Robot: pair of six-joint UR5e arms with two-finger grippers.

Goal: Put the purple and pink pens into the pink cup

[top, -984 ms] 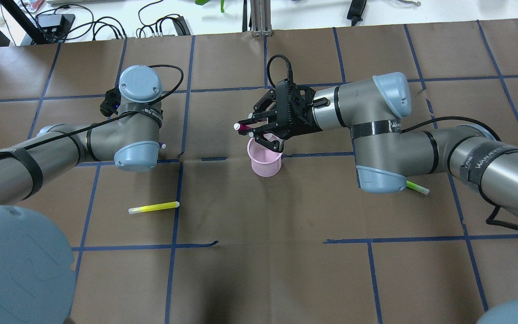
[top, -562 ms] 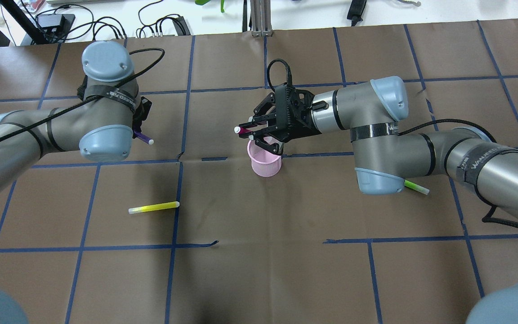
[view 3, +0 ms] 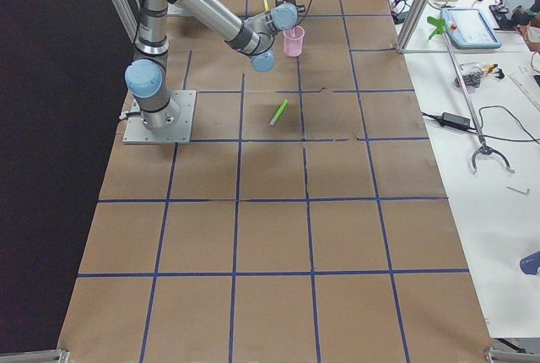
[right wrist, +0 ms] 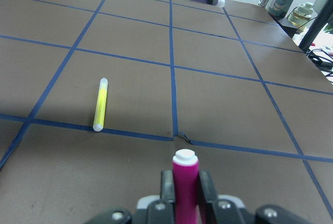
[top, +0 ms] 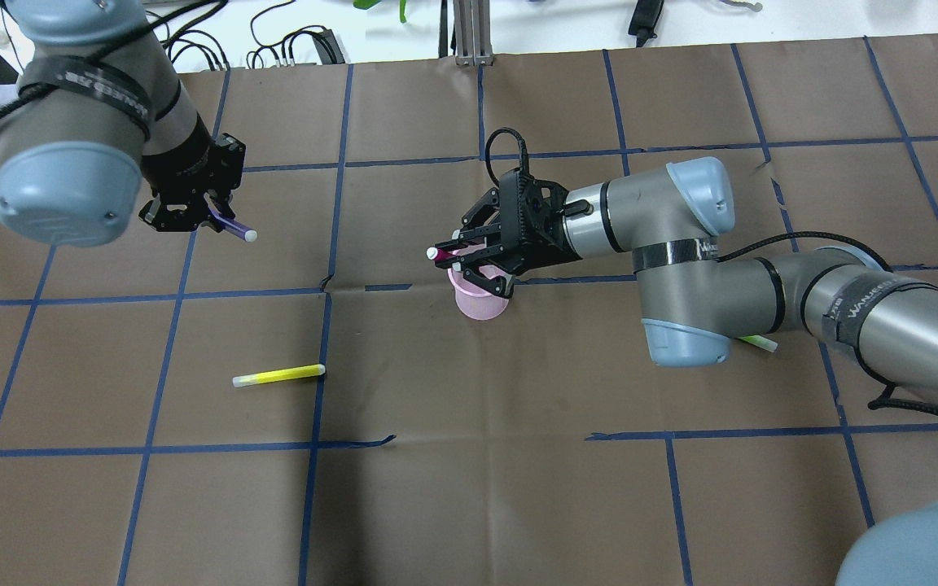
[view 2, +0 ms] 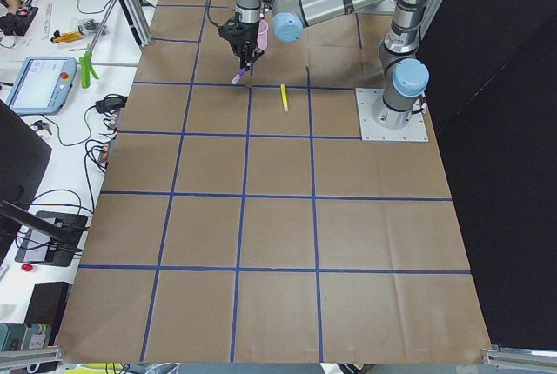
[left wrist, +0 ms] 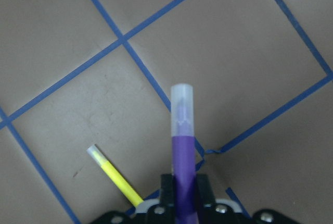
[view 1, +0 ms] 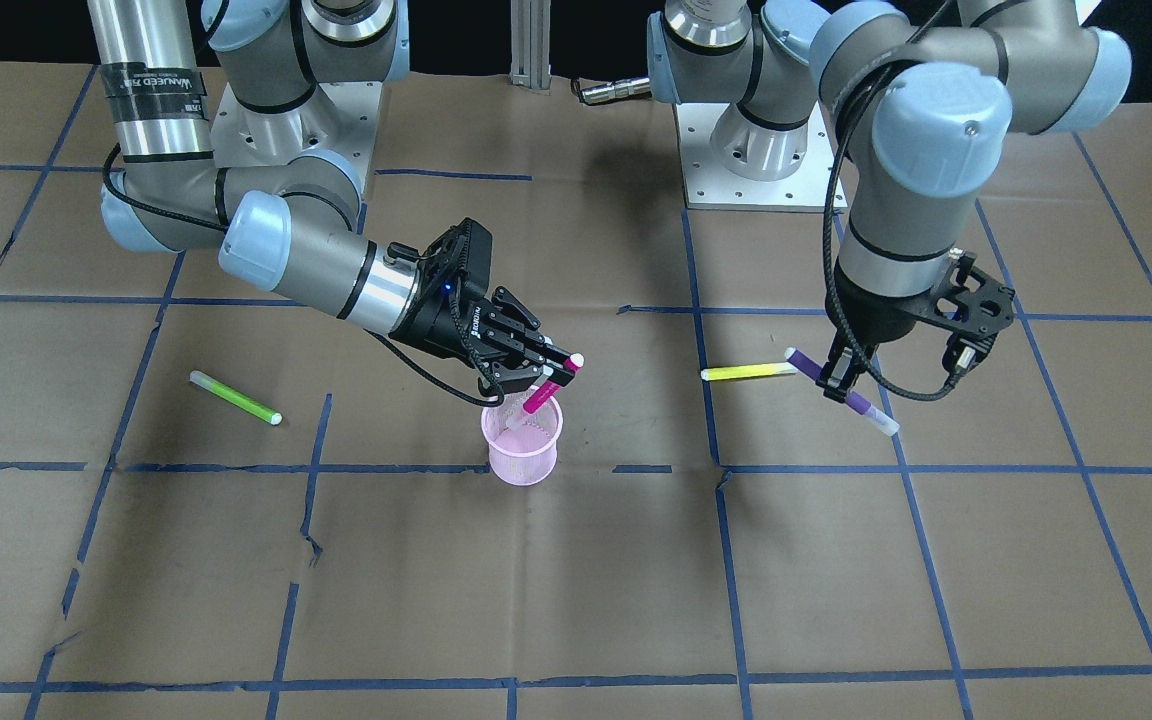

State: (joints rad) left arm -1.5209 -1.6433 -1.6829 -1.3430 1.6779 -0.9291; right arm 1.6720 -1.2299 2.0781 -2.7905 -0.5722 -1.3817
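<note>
From overhead, the right arm covers most of the green pen [top: 760, 343] toward the bench's right edge; only one end shows; the right gripper [top: 461, 254] hides part of the rim of the pink cup [top: 481, 308] and most of the pink pen [top: 443, 252]; in the left wrist view the left gripper [left wrist: 183, 185] hides one end of the yellow pen [left wrist: 115, 175], and the bottom edge cuts off the purple pen [left wrist: 182, 151]; in both side views the held pens are too small to tell.

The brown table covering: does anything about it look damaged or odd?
Yes. The blue tape is broken in several spots, such as near the pink cup, where the blue tape lines break and jog out of line.
</note>
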